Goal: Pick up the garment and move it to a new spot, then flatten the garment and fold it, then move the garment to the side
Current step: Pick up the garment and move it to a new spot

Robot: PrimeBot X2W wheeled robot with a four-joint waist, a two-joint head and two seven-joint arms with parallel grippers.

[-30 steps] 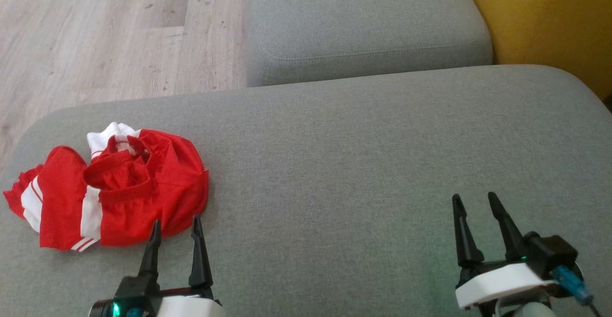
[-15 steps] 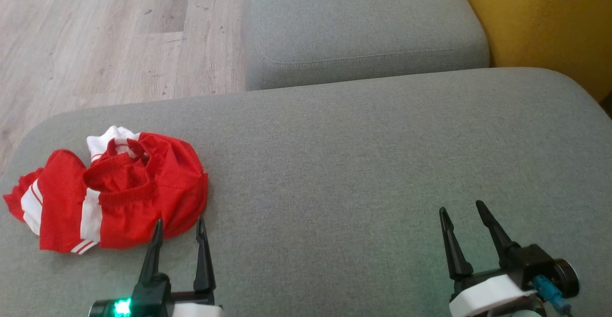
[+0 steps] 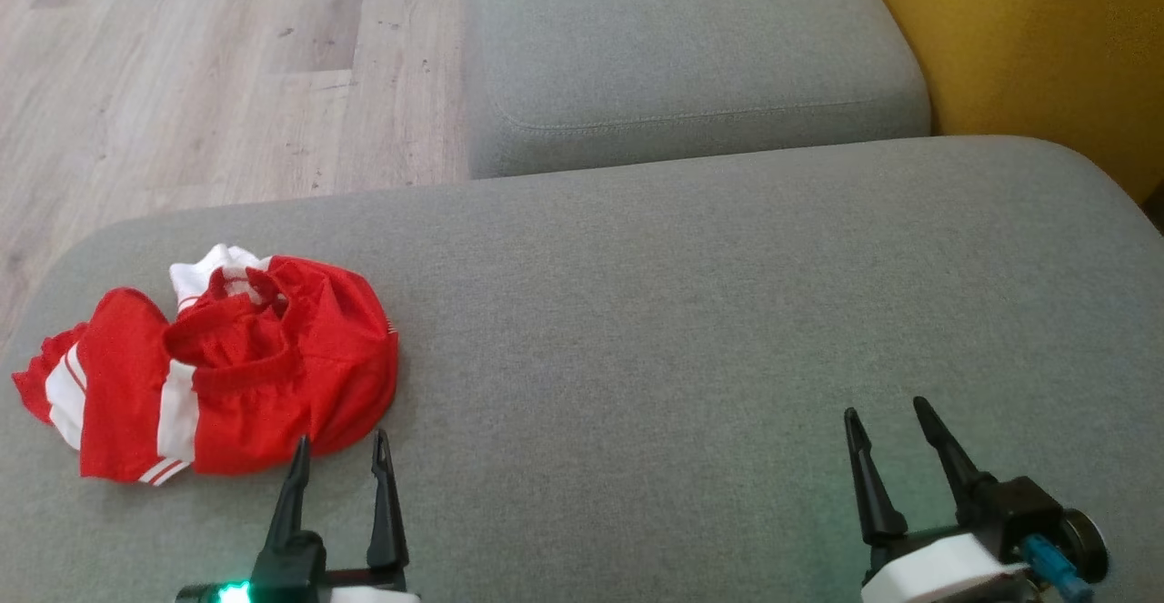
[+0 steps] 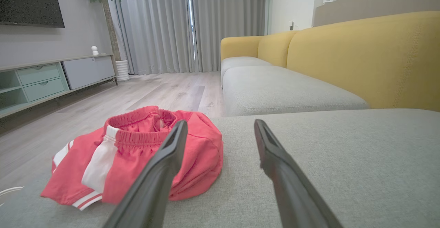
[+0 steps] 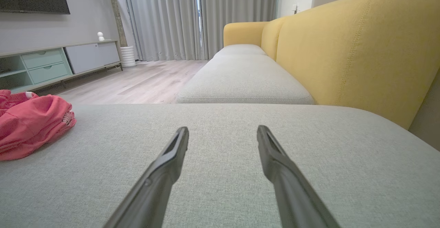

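Observation:
The garment [image 3: 223, 366] is a crumpled pair of red shorts with white side stripes, lying at the left end of the grey sofa cushion [image 3: 682, 312]. In the left wrist view the garment [image 4: 144, 155] sits just ahead and to the left of the fingers. My left gripper [image 3: 341, 439] hovers open right at the garment's near edge, nothing between its fingers. Far to the right, my right gripper [image 3: 887, 407] stands open over bare cushion. The right wrist view catches the garment [image 5: 31, 125] at its left edge.
A second grey seat cushion [image 3: 691, 48] lies beyond the first, with the yellow sofa back [image 3: 1046, 39] along the right. Wooden floor [image 3: 182, 75] drops off past the cushion's left and far edges. A TV cabinet [image 4: 41, 80] stands across the room.
Both grippers have drawn back a little toward the bottom of the head view and stay open. The head view has shifted slightly. The garment lies as before.

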